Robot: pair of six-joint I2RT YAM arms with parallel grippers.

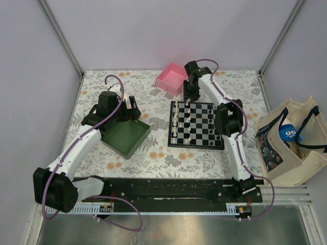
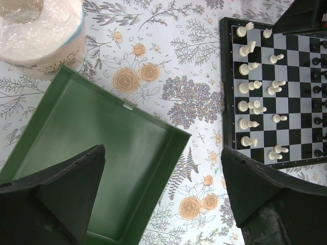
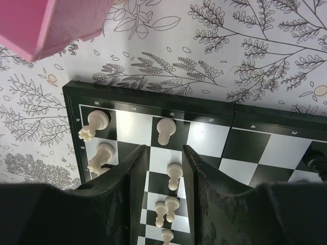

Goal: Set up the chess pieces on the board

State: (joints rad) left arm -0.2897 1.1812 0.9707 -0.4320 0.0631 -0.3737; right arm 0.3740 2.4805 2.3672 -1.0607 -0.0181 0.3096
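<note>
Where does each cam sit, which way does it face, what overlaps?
Top external: above and behind the bases, looking down; both arms show, left gripper at the green tray, right gripper at the board.
Left wrist: over the tray, facing down; own open fingers at bottom.
Right wrist: over the board's corner by the pink box, facing down; own fingers, apart.
Shared: board and white pieces, all three.

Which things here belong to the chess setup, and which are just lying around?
Job in hand:
board
chess pieces

Lying about:
green tray
pink box
tote bag
plastic-wrapped roll
</note>
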